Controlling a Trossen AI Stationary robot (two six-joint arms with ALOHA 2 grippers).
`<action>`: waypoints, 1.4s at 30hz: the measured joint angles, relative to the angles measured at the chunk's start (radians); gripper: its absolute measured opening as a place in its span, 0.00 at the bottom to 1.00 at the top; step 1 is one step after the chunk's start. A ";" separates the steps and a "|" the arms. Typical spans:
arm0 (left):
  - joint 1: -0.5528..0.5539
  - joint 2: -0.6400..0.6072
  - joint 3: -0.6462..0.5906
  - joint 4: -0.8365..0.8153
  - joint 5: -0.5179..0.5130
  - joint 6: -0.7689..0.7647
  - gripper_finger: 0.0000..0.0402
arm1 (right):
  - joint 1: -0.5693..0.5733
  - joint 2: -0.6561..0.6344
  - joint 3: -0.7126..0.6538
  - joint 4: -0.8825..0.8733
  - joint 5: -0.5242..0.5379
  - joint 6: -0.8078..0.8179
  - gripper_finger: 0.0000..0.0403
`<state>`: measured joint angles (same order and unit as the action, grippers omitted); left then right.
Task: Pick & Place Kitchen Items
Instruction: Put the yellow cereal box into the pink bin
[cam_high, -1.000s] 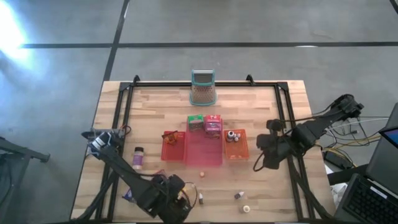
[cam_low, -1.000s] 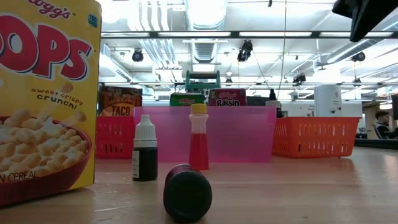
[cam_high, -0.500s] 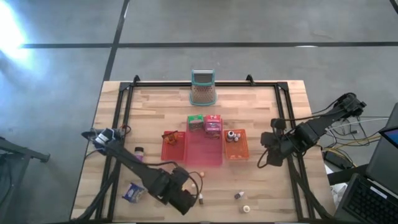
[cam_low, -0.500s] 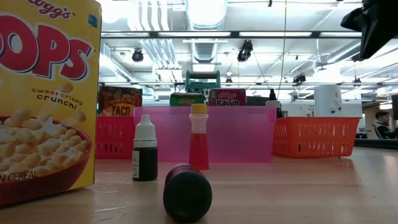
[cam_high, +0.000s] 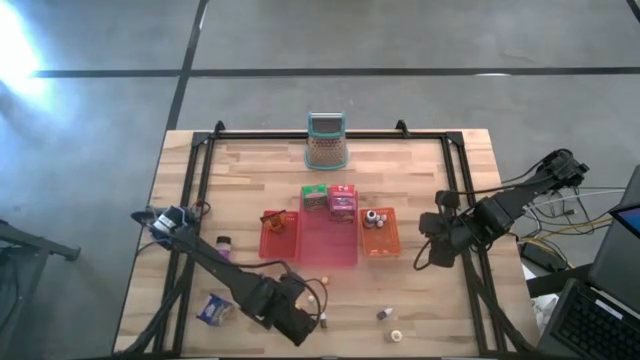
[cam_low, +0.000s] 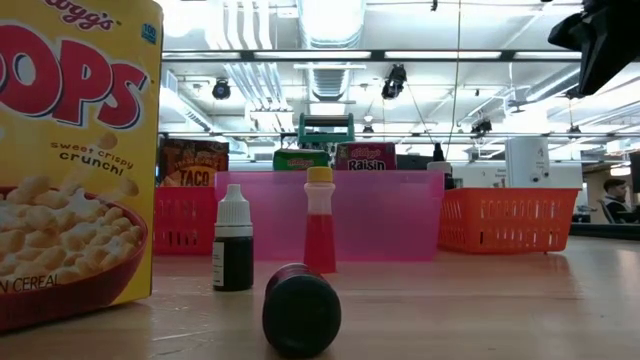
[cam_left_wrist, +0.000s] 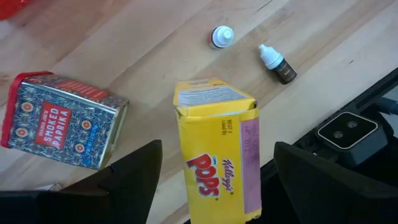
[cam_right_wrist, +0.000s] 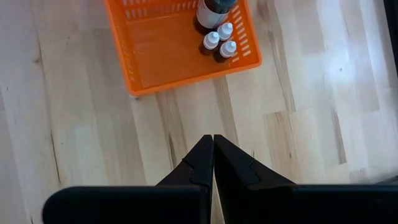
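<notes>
Left wrist view has the left gripper (cam_left_wrist: 214, 177) spread wide, hovering over a yellow cardboard cereal box (cam_left_wrist: 217, 149) standing on the wood-plank table (cam_left_wrist: 124, 50), gripping nothing. A patterned paprika tin (cam_left_wrist: 62, 118) lies beside it. Right gripper (cam_right_wrist: 212, 152) is pinched closed, empty, near the slotted orange plastic tray (cam_right_wrist: 168, 56) with small capped bottles (cam_right_wrist: 219, 38).

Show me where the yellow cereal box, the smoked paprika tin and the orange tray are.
yellow cereal box (cam_left_wrist: 217, 155), left wrist view, on its front face.
smoked paprika tin (cam_left_wrist: 59, 127), left wrist view, on its label.
orange tray (cam_right_wrist: 168, 62), right wrist view, on its bare floor.
</notes>
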<state>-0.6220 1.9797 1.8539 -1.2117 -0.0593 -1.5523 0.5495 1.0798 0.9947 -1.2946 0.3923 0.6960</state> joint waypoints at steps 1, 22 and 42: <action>-0.001 0.000 -0.008 0.009 0.000 -0.002 0.78 | 0.000 0.000 0.000 0.000 0.000 0.000 0.02; -0.006 0.000 -0.161 0.166 0.020 -0.046 0.75 | -0.001 0.000 0.000 0.004 0.001 -0.008 0.02; -0.006 0.000 -0.139 0.180 0.019 -0.038 0.42 | -0.001 0.000 0.000 0.023 0.009 -0.026 0.02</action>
<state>-0.6281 1.9797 1.7149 -1.0321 -0.0402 -1.5902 0.5488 1.0801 0.9947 -1.2720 0.4010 0.6697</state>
